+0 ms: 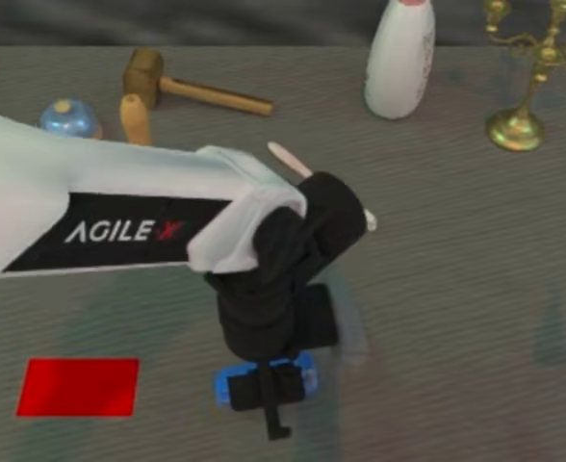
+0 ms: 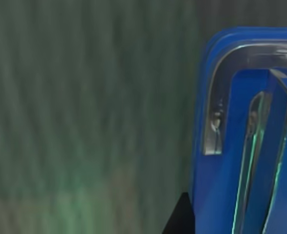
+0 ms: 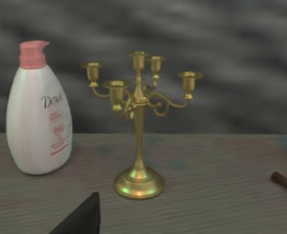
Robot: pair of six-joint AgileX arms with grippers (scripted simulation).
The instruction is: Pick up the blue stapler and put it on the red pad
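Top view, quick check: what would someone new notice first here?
The left arm reaching across the table from the top view's left, its gripper down over the blue stapler near the front edge. Next, the red pad, bare, to the stapler's left. At the back right stand a white lotion bottle and a brass candelabra.

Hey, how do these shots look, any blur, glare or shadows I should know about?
Top view: motion smear trails right of the left end effector over the stapler; soft grey shadows on the table. Left wrist view: the stapler fills the frame's right side, bright glints along its metal strip, table streaked. Right wrist view: backdrop hazy, candelabra base glinting.
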